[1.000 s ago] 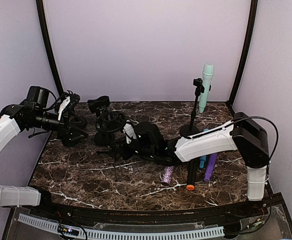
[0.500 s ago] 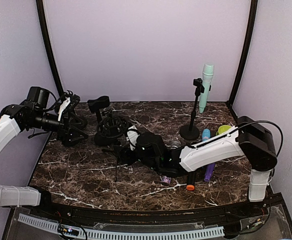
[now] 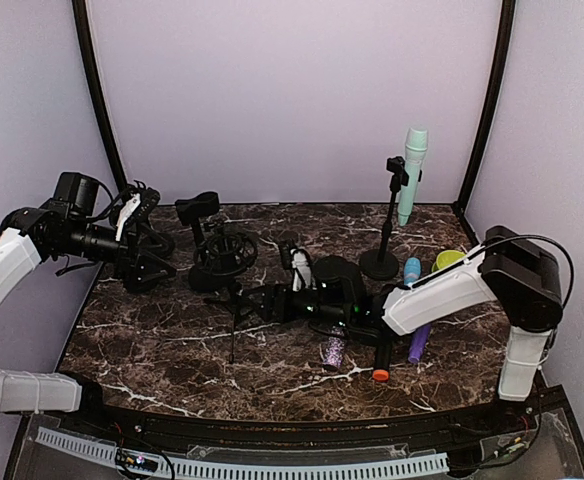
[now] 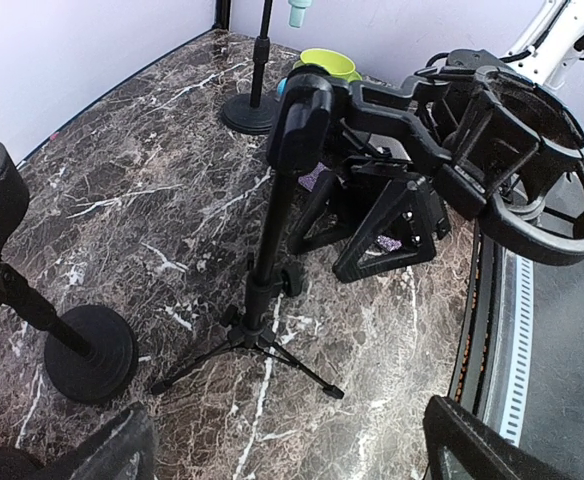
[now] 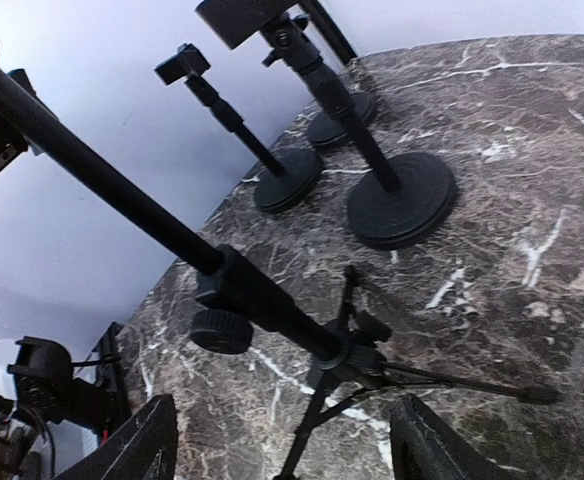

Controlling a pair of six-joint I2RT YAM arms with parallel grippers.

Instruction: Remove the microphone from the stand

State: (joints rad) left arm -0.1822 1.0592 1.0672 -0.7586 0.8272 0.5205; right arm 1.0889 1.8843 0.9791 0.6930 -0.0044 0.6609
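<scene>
Both pairs of jaws stand apart, empty; the left gripper [image 3: 142, 235] hangs at the far left, the right gripper [image 3: 255, 300] low beside the tripod stand [image 3: 234, 310]; the mint microphone [image 3: 413, 175] sits upright in the clip [image 3: 398, 172] of its tall stand [image 3: 380, 264], well apart; I fear a sideways pull tips that slim stand; the clip probably grips hard, though it is too small to tell.
</scene>
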